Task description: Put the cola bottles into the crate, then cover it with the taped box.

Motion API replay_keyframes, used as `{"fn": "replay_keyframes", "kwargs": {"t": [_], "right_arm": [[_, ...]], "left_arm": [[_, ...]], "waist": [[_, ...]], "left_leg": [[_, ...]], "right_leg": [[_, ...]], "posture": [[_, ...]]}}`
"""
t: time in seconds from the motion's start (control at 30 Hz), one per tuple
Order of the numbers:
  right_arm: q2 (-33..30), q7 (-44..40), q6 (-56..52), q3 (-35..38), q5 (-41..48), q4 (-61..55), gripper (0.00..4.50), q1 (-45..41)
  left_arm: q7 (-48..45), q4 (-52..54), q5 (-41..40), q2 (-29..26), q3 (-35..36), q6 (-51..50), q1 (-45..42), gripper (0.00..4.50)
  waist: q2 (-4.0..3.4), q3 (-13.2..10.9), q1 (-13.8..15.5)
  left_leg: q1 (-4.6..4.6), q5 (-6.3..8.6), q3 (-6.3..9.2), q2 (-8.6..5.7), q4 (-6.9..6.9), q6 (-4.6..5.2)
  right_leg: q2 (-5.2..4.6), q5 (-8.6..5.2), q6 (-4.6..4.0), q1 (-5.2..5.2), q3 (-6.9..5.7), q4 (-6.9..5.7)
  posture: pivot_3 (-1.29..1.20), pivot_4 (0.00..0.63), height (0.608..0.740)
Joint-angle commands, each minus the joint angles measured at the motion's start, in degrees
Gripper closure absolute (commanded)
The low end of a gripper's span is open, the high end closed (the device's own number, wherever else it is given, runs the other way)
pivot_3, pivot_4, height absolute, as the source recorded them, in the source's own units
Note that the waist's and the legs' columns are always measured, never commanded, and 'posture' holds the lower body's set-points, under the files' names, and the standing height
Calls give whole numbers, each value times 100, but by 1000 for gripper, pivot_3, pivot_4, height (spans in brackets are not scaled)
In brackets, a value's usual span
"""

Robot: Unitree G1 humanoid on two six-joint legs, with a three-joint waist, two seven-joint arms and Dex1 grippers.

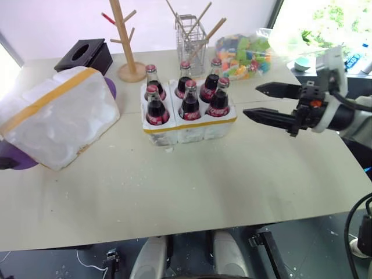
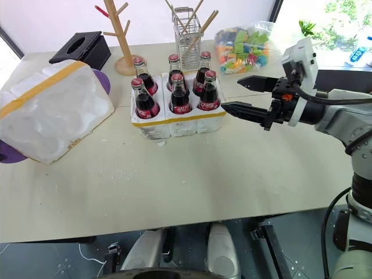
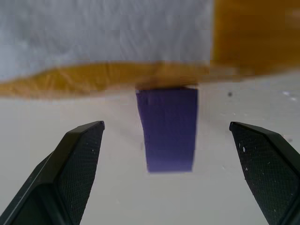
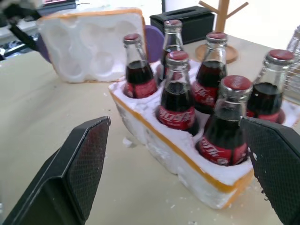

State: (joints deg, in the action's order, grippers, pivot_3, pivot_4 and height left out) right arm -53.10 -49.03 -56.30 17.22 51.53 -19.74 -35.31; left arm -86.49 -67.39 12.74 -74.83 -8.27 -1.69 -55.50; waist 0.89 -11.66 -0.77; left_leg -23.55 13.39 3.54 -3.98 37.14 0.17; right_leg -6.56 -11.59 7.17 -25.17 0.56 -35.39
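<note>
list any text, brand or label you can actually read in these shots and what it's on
None reads letter for letter.
Cola bottles: white script on red labels, too blurred to quote.
Taped box: yellow tape bands, no print visible.
Crate: no print visible.
Black tissue box: no print visible.

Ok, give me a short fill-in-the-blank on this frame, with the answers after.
1. The crate holds ___ cola bottles.
2. The right gripper has its jaws ___.
3. The taped box lies tilted on something ___ in colour.
4. The tissue box is ___ in colour.

Answers: six; open; purple; black
</note>
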Motion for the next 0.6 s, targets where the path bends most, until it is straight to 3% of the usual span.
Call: {"fn": "replay_keyframes", "kwargs": {"t": [0.03, 0.1, 0.2, 0.4, 0.43, 0.6], "right_arm": [[-164, 9, -62, 348, 337, -320, 19, 32], [-184, 78, -69, 389, 375, -393, 19, 101], [-199, 191, -32, 447, 408, -450, 0, 187], [-191, 322, 34, 455, 464, -492, 0, 286], [-192, 331, 41, 448, 467, -492, 0, 290], [-284, 208, -142, 563, 657, -390, 0, 486]], "left_arm": [[189, -328, 272, 26, -113, 120, -358, 0], [194, -428, 382, 64, -195, 233, -412, 0], [292, -536, 373, 167, -160, 271, -523, 744], [374, -595, 326, 299, -77, 304, -674, 3771], [386, -580, 327, 298, -78, 357, -656, 4088], [1334, -316, 135, 315, 193, 1029, -555, 4142]], "waist": [[15, 0, -4], [27, 0, -23], [27, 0, -15], [30, 1, 11], [30, 1, 9], [32, 1, 22]], "left_leg": [[0, 0, 1, 1, 1, 0], [0, 1, 0, 4, 0, 0], [0, 2, 0, 5, 0, 1], [-2, 2, 2, 4, 1, 1], [-2, 2, 2, 4, 1, 1], [-3, 2, 4, 4, 1, 1]], "right_leg": [[0, 0, 1, 0, 0, 0], [0, 0, 1, -1, 0, 1], [0, 0, 0, -2, 1, 4], [-2, 0, 0, -2, 1, 4], [-4, 0, 0, -2, 1, 4], [-4, 0, 0, -3, 1, 4]], "posture": [[0, 150, 740], [0, 150, 740], [0, 150, 740], [0, 150, 740], [0, 150, 740], [0, 150, 740]]}}
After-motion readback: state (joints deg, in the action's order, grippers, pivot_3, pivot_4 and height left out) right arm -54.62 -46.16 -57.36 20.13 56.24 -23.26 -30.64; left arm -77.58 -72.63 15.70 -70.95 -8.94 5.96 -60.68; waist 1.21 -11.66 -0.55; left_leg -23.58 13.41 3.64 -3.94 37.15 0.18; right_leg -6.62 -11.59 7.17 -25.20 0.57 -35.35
